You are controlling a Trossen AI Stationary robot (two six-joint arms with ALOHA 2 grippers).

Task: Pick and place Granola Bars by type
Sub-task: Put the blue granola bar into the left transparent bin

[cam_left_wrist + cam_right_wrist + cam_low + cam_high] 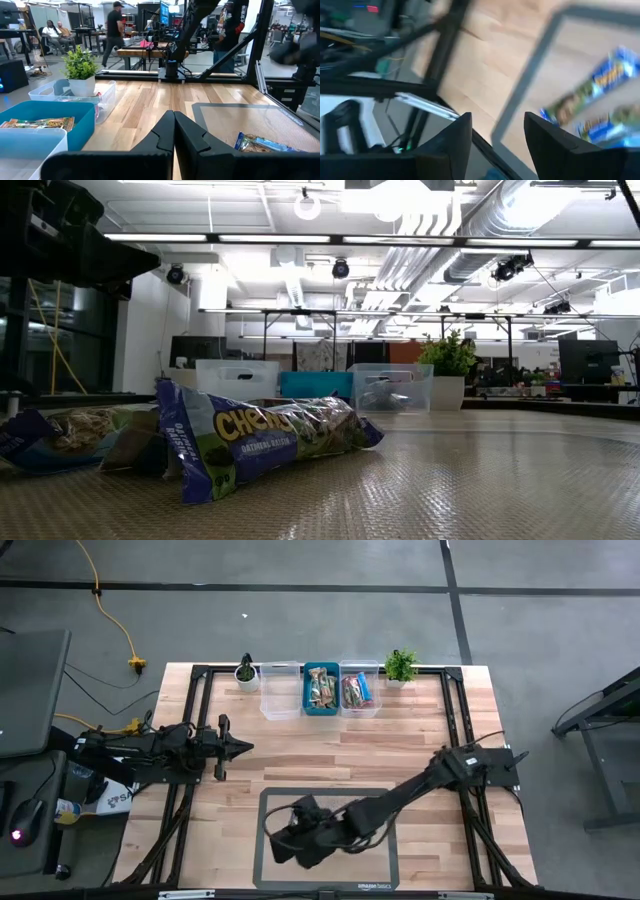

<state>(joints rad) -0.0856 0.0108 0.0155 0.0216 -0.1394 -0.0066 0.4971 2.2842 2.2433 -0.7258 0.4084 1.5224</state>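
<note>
Blue-wrapped granola bars lie flat in a small heap on the grey mat, with more bars beside them. They also show blurred in the right wrist view as bars. My right gripper hovers over the mat's near left part, covering the bars from above. It is open with nothing between the fingers, and the bars lie off to one side. My left gripper waits shut over the table's left part. Sorted bars lie in the blue bin and the right clear bin.
Three bins stand in a row at the far edge: a clear bin, the blue one and another clear one, flanked by two small potted plants. Bare wood lies between mat and bins. People stand in the room beyond.
</note>
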